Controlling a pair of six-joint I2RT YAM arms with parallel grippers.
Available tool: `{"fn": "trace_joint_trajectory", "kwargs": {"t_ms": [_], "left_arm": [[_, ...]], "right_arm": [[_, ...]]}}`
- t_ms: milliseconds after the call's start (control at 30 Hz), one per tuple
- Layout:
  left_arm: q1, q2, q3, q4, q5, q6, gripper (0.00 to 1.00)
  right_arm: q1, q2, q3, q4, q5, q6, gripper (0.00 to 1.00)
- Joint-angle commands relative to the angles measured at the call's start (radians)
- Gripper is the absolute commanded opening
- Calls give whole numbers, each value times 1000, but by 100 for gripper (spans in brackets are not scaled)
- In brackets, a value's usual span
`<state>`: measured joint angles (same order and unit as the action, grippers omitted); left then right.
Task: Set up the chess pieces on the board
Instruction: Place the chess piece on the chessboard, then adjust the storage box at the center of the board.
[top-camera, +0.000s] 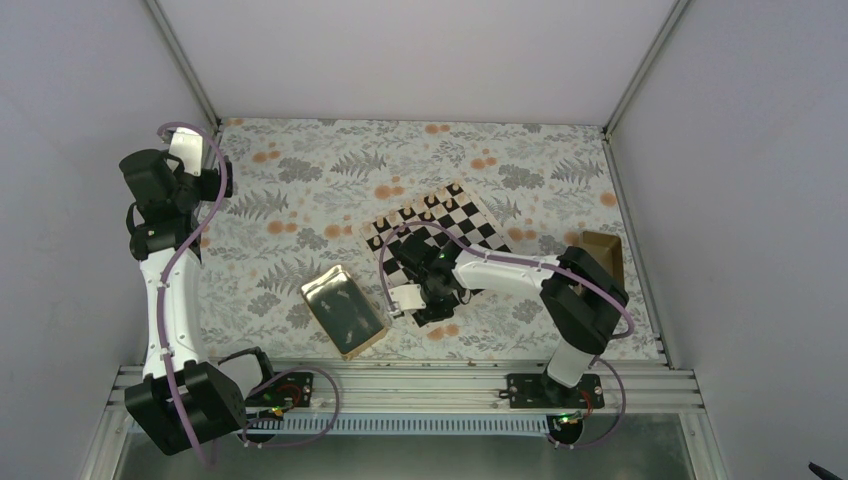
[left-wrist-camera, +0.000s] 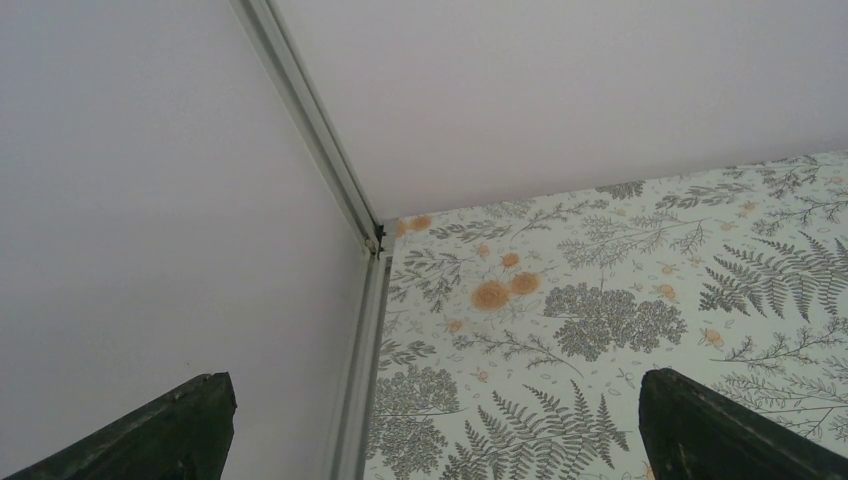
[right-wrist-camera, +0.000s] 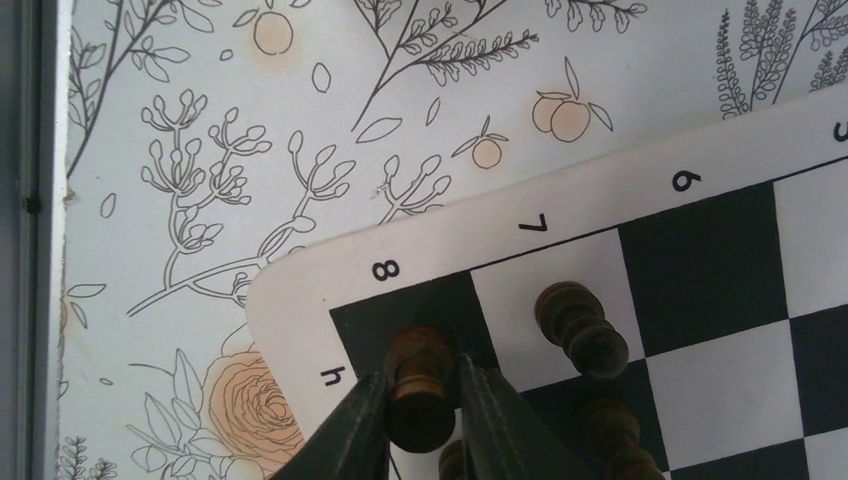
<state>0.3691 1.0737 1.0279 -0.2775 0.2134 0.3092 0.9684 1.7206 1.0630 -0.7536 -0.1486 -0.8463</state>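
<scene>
The right gripper (right-wrist-camera: 420, 380) has its fingers pressed on both sides of a dark piece (right-wrist-camera: 418, 385), which stands upright on the black corner square by the marks 8 and h on the board (right-wrist-camera: 640, 170). More dark pieces (right-wrist-camera: 580, 325) stand on the squares at its 3 and 5 o'clock. In the top view the board lies right of the table's (top-camera: 300, 200) middle, with light pieces (top-camera: 425, 205) along its far edge, a gold tray (top-camera: 343, 310) at its 8 o'clock and a tan box (top-camera: 603, 250) at its 3 o'clock. The left gripper (left-wrist-camera: 430, 430) hangs wide open and empty over the far left corner.
</scene>
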Motion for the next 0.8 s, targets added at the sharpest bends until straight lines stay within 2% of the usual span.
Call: {"fn": "trace_joint_trajectory", "kwargs": {"t_ms": [0, 300, 433, 567, 767], "left_arm": [[5, 1, -5, 17, 0, -5, 100], [5, -5, -7, 20, -5, -4, 100], [5, -7, -8, 25, -13, -3, 100], [5, -4, -7, 29, -14, -4, 100], [5, -7, -6, 26, -11, -2, 100]], "right_arm": [[6, -32, 32, -13, -33, -2, 24], [-4, -177, 137, -165, -13, 31, 41], [-74, -259, 206, -208, 52, 37, 49], [-323, -287, 287, -197, 183, 0, 52], [-840, -121, 530, -295, 144, -107, 54]]}}
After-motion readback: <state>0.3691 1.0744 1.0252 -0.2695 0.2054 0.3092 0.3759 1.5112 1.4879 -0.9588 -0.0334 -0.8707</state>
